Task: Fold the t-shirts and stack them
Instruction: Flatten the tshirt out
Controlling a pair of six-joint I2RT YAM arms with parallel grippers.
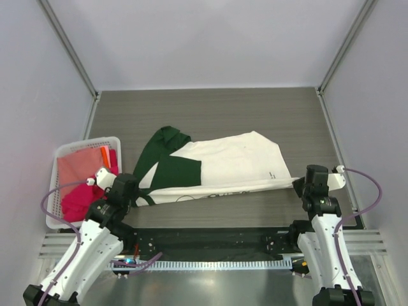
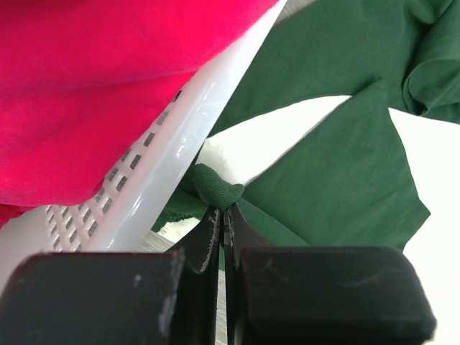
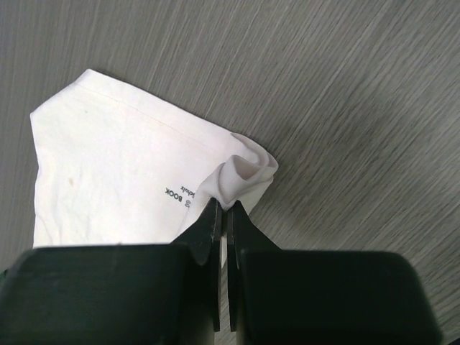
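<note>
A cream t-shirt [image 1: 229, 162] with dark green sleeves [image 1: 167, 159] lies stretched across the table between both arms. My left gripper [image 1: 136, 193] is shut on a bunched green sleeve fold [image 2: 215, 188] at the shirt's left end, beside the basket. My right gripper [image 1: 298, 185] is shut on a rolled cream corner [image 3: 244, 174] at the shirt's right end, near small black lettering [image 3: 180, 194]. A magenta shirt [image 1: 83, 197] and a salmon-pink shirt [image 1: 78, 167] lie in the basket; the magenta one fills the upper left of the left wrist view [image 2: 93, 86].
A white plastic lattice basket [image 1: 58, 153] stands at the table's left edge, its wall close to my left gripper [image 2: 165, 158]. An orange item [image 1: 104, 155] lies in it. Grey wood-grain table [image 1: 210, 108] extends behind the shirt. White walls enclose three sides.
</note>
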